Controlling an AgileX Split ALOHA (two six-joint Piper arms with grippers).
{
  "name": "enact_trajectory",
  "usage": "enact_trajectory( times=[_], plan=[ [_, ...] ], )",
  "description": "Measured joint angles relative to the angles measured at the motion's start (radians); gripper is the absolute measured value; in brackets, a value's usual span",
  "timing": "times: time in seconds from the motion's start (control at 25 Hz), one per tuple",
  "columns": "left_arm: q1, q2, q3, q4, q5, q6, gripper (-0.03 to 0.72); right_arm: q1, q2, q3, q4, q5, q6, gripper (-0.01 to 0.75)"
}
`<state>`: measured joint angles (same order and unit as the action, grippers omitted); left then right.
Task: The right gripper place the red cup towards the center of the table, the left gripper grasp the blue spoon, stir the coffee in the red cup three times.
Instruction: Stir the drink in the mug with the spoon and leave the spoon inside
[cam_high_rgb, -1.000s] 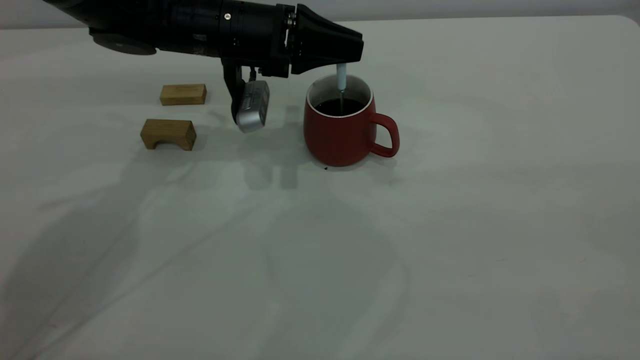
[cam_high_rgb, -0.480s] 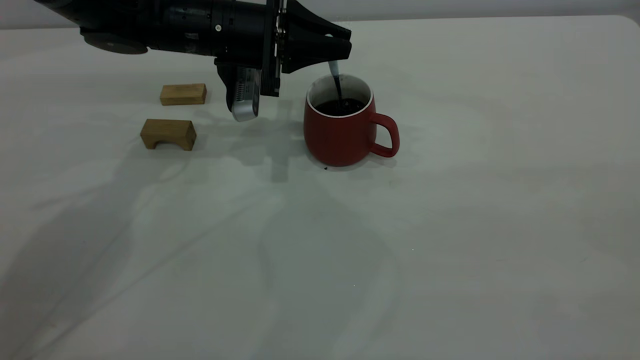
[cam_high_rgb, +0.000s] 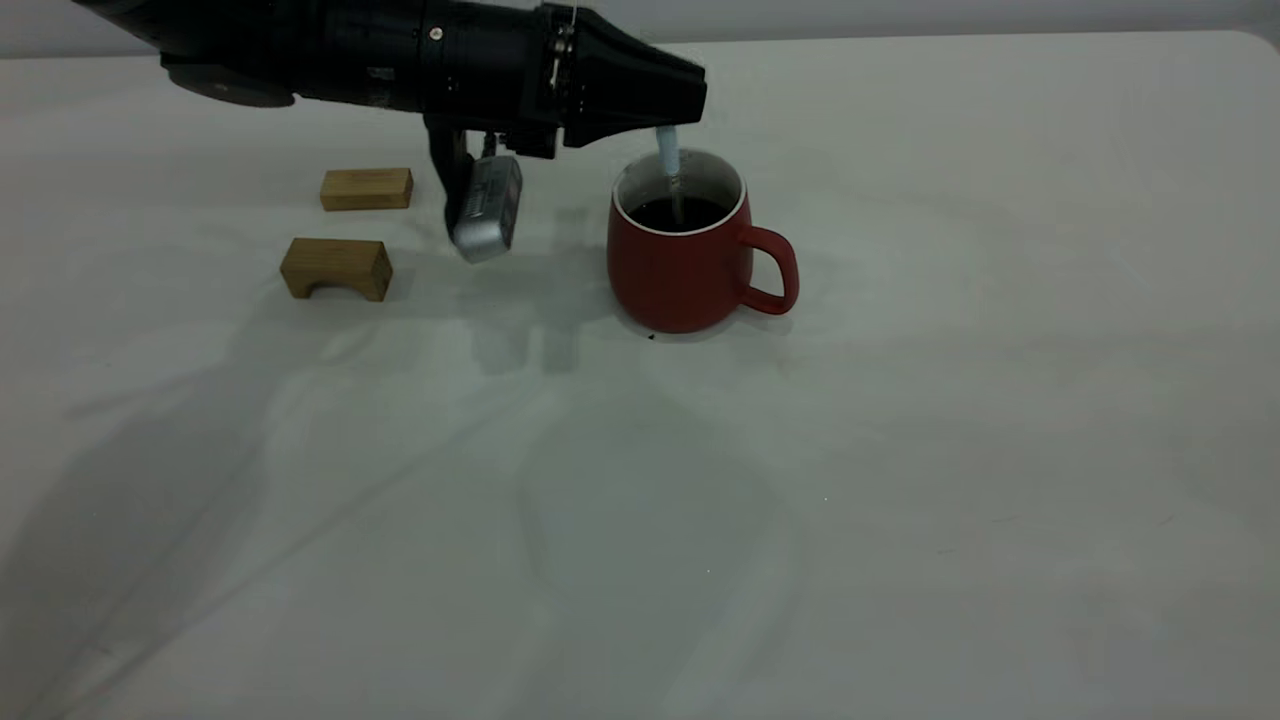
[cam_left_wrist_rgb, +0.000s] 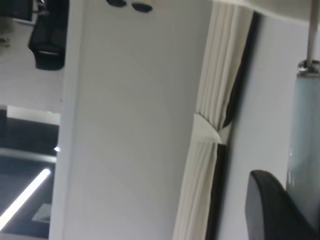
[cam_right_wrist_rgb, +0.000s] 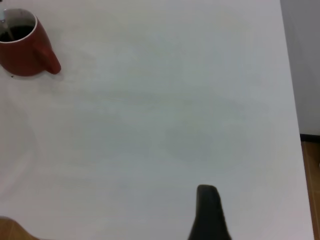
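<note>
Left gripper (cam_high_rgb: 672, 112) fingers clamped on spoon (cam_high_rgb: 668, 152), dipped in coffee (cam_high_rgb: 679, 212) of cup (cam_high_rgb: 680, 265), frame upper-centre; a wide stir could tip it; right fingers wide apart.

we see mostly a pale wall (cam_left_wrist_rgb: 130, 125) filling the left wrist view, with a gathered cream curtain (cam_left_wrist_rgb: 210, 130) running across it, cinched at a tie near its middle and edged by a dark strip. at one side the blue spoon (cam_left_wrist_rgb: 305, 135) shows as a broad, pale blue handle, ending at a grey metal neck that narrows to a thin rod. just beside the handle sits a rounded black shape, probably one finger (cam_left_wrist_rgb: 267, 207) of the left gripper. at the far edge we make out a dark area with a bright slanted light strip (cam_left_wrist_rgb: 22, 200).
</note>
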<state>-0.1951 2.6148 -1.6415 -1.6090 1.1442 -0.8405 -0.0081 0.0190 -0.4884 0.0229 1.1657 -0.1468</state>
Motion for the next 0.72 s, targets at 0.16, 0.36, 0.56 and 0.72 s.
enact_trajectory(
  times=[0.16, 0.36, 0.56, 0.72],
  plan=[
    [0.032, 0.000, 0.000, 0.051, 0.002, 0.028, 0.126, 0.000, 0.000, 0.000, 0.000, 0.000, 0.000, 0.591],
    [0.041, 0.000, 0.000, 0.031, 0.004, 0.210, 0.125, 0.000, 0.000, 0.000, 0.000, 0.000, 0.000, 0.591],
    [0.028, 0.000, 0.000, 0.003, 0.004, 0.336, 0.123, 0.000, 0.000, 0.000, 0.000, 0.000, 0.000, 0.591],
    [-0.006, 0.000, 0.000, -0.032, 0.004, 0.335, 0.123, 0.000, 0.000, 0.000, 0.000, 0.000, 0.000, 0.591]
  ],
)
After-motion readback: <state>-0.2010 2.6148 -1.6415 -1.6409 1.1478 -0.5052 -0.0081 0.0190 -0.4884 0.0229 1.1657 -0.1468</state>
